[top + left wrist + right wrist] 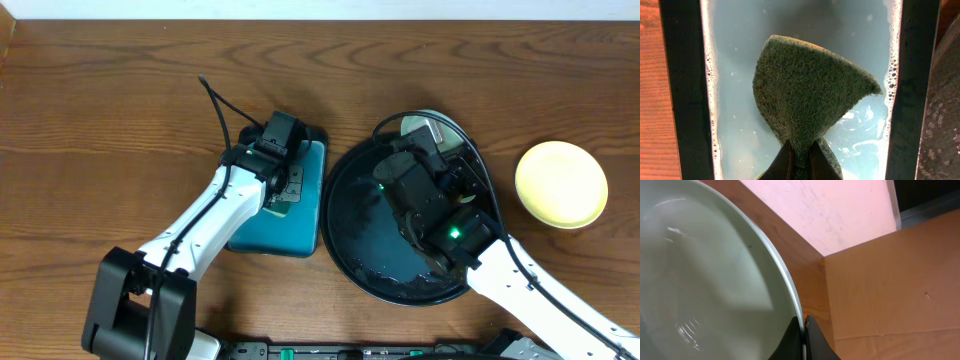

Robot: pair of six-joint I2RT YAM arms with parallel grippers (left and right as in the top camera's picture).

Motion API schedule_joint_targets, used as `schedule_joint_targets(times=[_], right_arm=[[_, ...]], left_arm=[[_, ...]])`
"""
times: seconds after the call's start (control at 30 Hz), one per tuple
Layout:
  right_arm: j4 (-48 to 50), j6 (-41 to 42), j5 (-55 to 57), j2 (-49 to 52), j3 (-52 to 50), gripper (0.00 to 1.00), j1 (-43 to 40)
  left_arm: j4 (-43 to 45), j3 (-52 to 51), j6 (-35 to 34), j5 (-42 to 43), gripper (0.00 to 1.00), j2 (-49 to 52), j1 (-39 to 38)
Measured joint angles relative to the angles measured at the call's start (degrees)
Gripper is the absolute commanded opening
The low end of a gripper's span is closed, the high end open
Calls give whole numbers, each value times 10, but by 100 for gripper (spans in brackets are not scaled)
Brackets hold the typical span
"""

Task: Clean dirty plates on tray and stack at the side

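My right gripper is shut on the rim of a pale mint-white plate, held tilted over the far side of the black round tray. In the right wrist view the plate fills the left, with the fingers pinching its edge. A pale yellow plate lies on the table right of the tray. My left gripper is shut on a green sponge, held over the soapy water of the teal rectangular tray. A third plate is not visible.
The teal tray's dark walls flank the sponge, with foam along the water's edges. The black tray holds water drops near its front rim. A brown cardboard surface and wooden table lie around.
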Motion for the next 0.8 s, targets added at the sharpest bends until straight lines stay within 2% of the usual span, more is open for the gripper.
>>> schedule_joint_targets(times=[0.43,0.47,0.5,0.53,0.8], right_arm=[[3,-1,7,0,0,1,0],[3,-1,7,0,0,1,0],[3,-1,7,0,0,1,0],[3,-1,7,0,0,1,0],[3,-1,7,0,0,1,0]], left_arm=[[13,0,21,0,8,30,0],[13,0,21,0,15,30,0],[13,0,21,0,29,30,0],[13,0,24,0,32,30,0],[15,0,22,0,34,30,0]])
